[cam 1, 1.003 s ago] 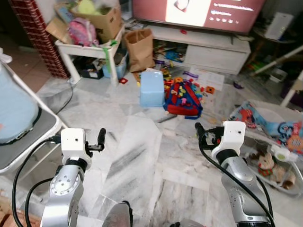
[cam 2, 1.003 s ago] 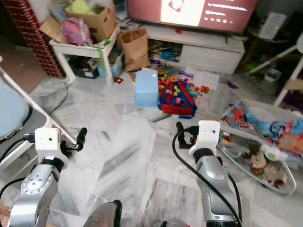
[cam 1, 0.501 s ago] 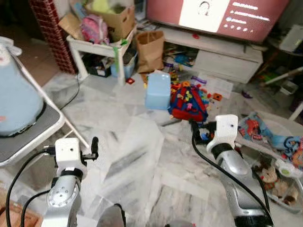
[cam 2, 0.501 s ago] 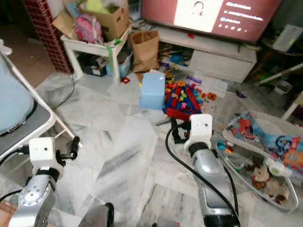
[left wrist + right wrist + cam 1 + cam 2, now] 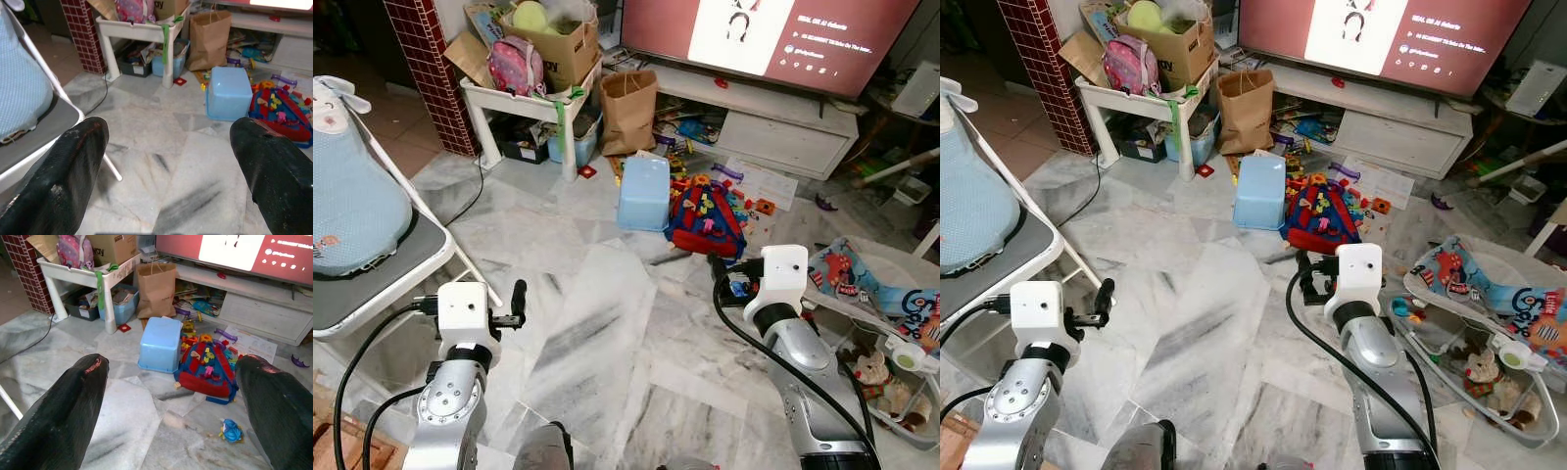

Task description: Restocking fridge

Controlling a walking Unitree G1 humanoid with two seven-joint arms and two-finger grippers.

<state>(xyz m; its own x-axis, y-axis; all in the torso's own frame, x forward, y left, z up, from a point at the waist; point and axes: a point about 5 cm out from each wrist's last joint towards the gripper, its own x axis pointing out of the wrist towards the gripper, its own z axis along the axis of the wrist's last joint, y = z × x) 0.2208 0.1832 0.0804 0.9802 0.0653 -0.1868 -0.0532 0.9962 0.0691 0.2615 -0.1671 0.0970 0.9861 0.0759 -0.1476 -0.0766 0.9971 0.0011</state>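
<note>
No fridge or groceries can be made out; the grey-veined marble floor (image 5: 607, 323) stretches to a light-blue plastic stool (image 5: 1260, 193) lying just beside a red toy-covered backpack (image 5: 1324, 213), with a brown paper bag (image 5: 627, 98) beyond. The left end effector (image 5: 171, 161) and the right end effector (image 5: 176, 396) both hover spread and empty above the floor. The folding chair (image 5: 372, 294) with its pale-blue cushion (image 5: 352, 211) is cut off at the robot's left.

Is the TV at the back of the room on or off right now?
On. The TV screen is lit, showing a reddish background with a white panel and lines of white text.
</note>
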